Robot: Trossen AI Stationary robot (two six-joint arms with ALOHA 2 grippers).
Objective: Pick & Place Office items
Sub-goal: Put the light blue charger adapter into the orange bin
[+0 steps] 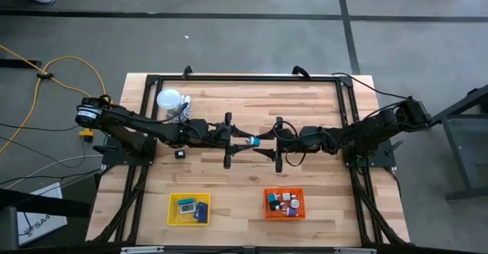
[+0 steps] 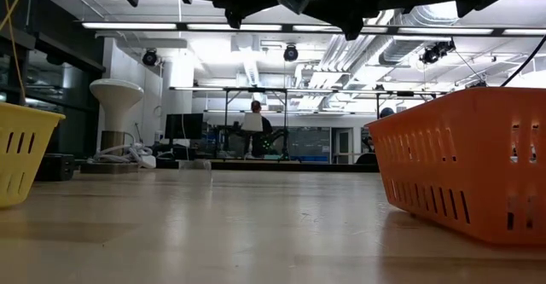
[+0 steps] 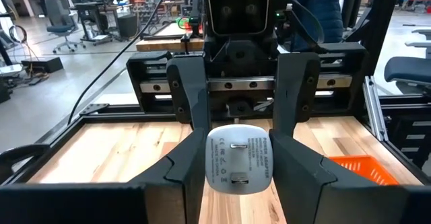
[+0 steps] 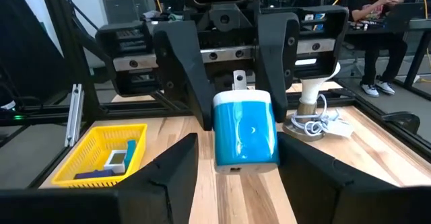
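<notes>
Left to right, high view. White globe [image 1: 168, 100] far-left on the table [image 1: 320, 178], not part of the job. Small black item [image 1: 180, 154] loose on the wood just below the left arm, still to be sorted. Yellow tray [image 1: 174, 201] near the front edge, holding a few blue and pale pieces.

Left gripper [image 1: 248, 140] at table centre, clenched on the power adapter [image 1: 255, 141]. Left wrist view shows the white pronged face wedged between its own pads. Adapter held up in the air between the two arms, blue side towards the right arm, over no tray.

Right gripper [image 1: 261, 143] nose to nose with the left one, released and spread. Fingers flank the blue body in the right wrist view, with a gap showing on at least one side. Orange tray [image 1: 268, 206] front-right, already holding several small pieces.

Step in hand, as a judgement: mid-air handover, left to right. To do it well:
- Centre the right fingers on the flat sides of the adapter, clear of the prongs and of the left pads.
- Close the right fully before easing the left off.
- Pull the arms straight apart with no twisting.

Risks: a glossy casing likely to slip, and a drop from here landing between the trays.
</notes>
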